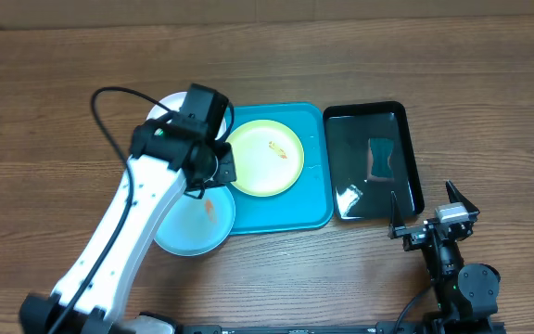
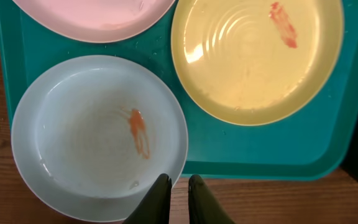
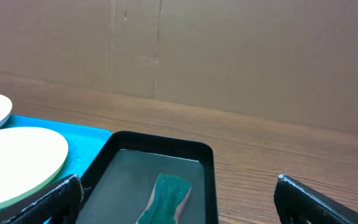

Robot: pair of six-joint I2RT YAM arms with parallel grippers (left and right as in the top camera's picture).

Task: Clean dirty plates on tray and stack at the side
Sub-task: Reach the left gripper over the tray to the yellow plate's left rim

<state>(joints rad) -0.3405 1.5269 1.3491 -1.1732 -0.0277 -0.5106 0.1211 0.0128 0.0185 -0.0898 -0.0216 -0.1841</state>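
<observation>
Left pincer (image 2: 179, 180) at blue plate (image 2: 73, 149) rim, perhaps gripping; smear (image 2: 139, 132) points toward it.

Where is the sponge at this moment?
In the overhead view, the green sponge lies inside the black tray, to the right of the turquoise tray and just ahead of the right gripper.
</observation>
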